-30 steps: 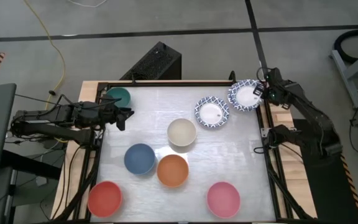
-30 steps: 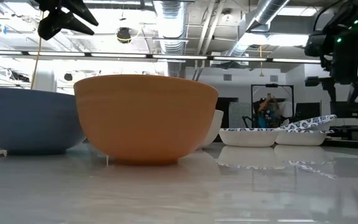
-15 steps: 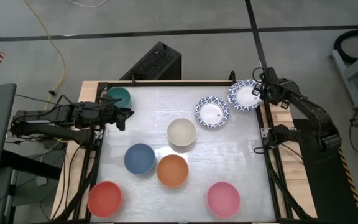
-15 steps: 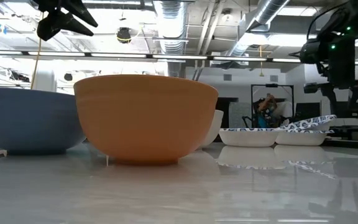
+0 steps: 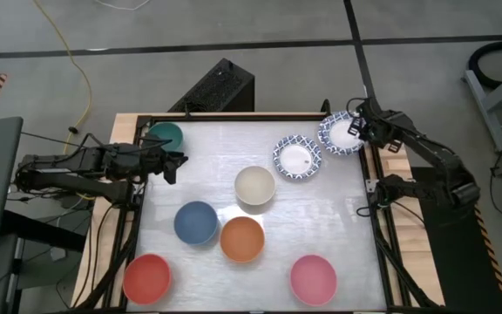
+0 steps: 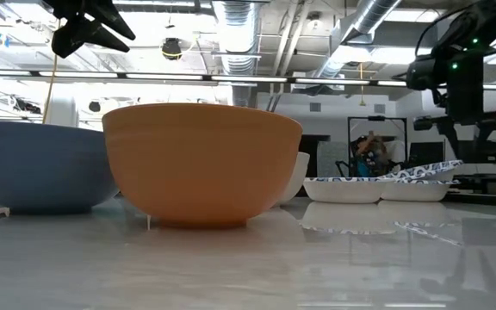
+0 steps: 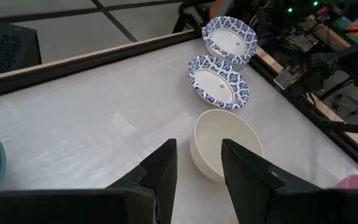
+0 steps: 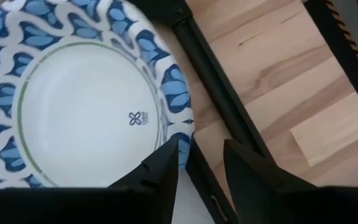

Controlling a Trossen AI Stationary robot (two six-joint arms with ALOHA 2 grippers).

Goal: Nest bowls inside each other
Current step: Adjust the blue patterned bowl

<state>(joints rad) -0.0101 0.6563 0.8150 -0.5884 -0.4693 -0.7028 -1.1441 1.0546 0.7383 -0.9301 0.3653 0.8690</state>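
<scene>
Several bowls stand apart on the white table: teal [image 5: 166,135], cream [image 5: 255,186], blue [image 5: 196,221], orange [image 5: 242,238], red [image 5: 147,277] and pink [image 5: 313,278]. Two shallow blue-patterned bowls sit at the far right, one [image 5: 297,157] flat on the table. The other [image 5: 341,133] is tilted, its right rim [image 8: 180,127] up on the table's frame rail. My right gripper [image 5: 362,131] hangs open, pointing down over that rim, one finger [image 8: 165,163] above the rim and the other [image 8: 241,163] outside it; no touch shows. My left gripper [image 5: 178,163] waits open near the teal bowl, above the table.
A dark frame rail [image 8: 210,62] and a wooden border [image 8: 278,68] run along the table's right edge beside the tilted bowl. Bare table lies between the teal bowl and the patterned bowls [image 7: 104,112].
My right gripper has moved a little toward the table's left, over the tilted patterned bowl's rim, and has sunk slightly. That bowl has shifted slightly toward the table's left; the other bowls have stayed where they were.
</scene>
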